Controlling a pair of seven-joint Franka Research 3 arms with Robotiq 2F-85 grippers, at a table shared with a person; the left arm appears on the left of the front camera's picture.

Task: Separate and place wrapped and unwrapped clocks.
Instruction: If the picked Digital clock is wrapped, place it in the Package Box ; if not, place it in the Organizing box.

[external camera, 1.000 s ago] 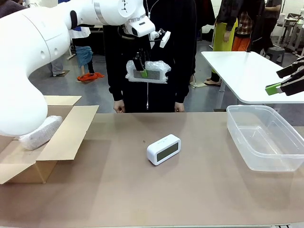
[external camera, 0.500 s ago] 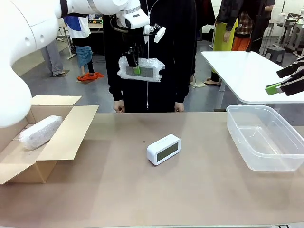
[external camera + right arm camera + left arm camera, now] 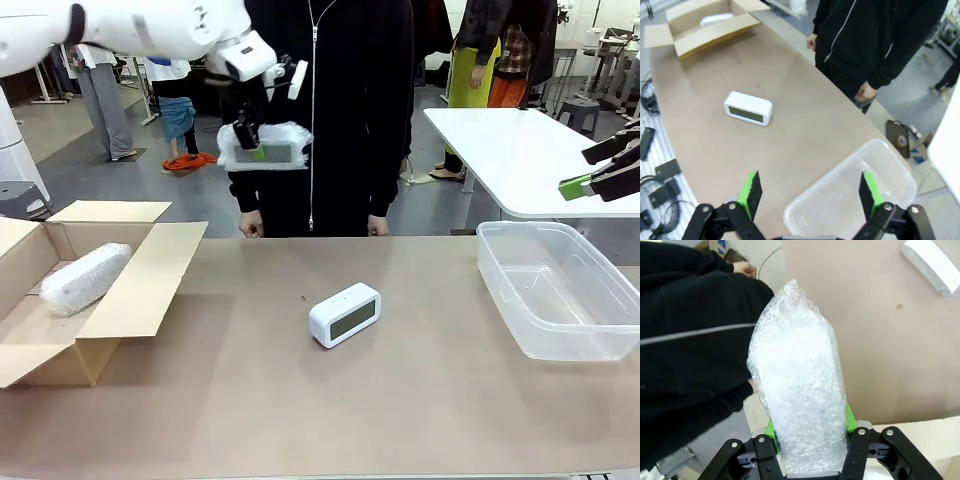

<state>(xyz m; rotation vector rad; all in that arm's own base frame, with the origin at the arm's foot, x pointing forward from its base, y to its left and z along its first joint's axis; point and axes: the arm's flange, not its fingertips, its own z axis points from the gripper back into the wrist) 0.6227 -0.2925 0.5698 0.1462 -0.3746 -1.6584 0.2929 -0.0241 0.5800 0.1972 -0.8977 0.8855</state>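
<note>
Though front's vague, L-wrist shows pads (image 3: 771,431) clamping wrapped clock (image 3: 797,390).

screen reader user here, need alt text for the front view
The robot's left hand holds a wrapped clock in the air before a person in black. On the table lie a bare white clock, a box with a second wrapped clock, and a clear tub.

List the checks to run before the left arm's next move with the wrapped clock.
1. Left gripper shut on bubble-wrapped clock: ok.
2. Held clock above cardboard box: not ok, it hangs by the person's chest.
3. Box open, room beside second wrapped clock inside: ok.
4. Person's hand off the box flap: ok.
5. Right gripper open, holding nothing: ok.
</note>
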